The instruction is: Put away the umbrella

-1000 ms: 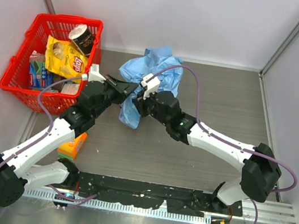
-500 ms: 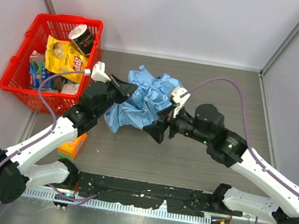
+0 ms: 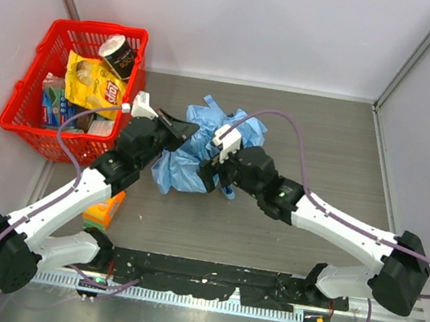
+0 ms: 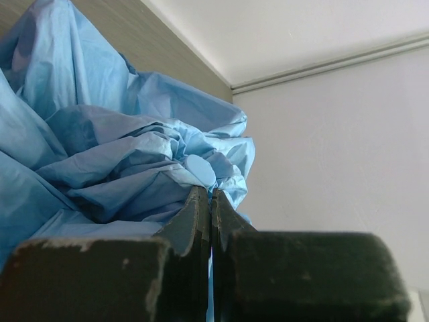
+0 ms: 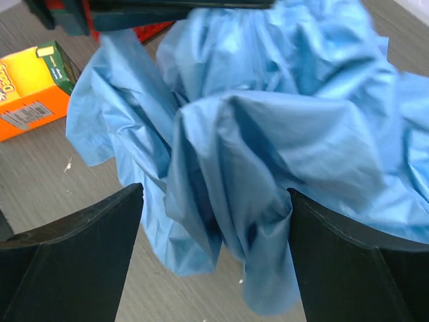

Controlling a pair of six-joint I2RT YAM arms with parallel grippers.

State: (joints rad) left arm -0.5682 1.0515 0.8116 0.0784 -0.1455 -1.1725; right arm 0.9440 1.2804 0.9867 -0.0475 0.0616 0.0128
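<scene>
The umbrella (image 3: 202, 138) is a crumpled heap of light blue cloth in the middle of the table. My left gripper (image 3: 187, 129) is at its left edge, shut on a fold of the cloth. In the left wrist view a blue sliver shows between the pressed fingertips (image 4: 201, 201), with the umbrella (image 4: 120, 147) bunched just beyond. My right gripper (image 3: 214, 165) is at the heap's near side, open wide. In the right wrist view a hanging fold of the umbrella (image 5: 268, 121) sits between the spread right gripper (image 5: 214, 191) fingers, touching the right one.
A red basket (image 3: 25, 84) with a yellow chip bag (image 3: 95, 85), a cup (image 3: 119, 54) and packets stands at the far left. An orange box (image 3: 103, 210) lies by the left arm and shows as the orange box (image 5: 30, 87) in the right wrist view. Walls close the back and sides.
My right gripper opened, let go of the cloth, swung right, then came back to the heap's near side. The cloth changed shape. The left gripper stayed shut on its fold.
</scene>
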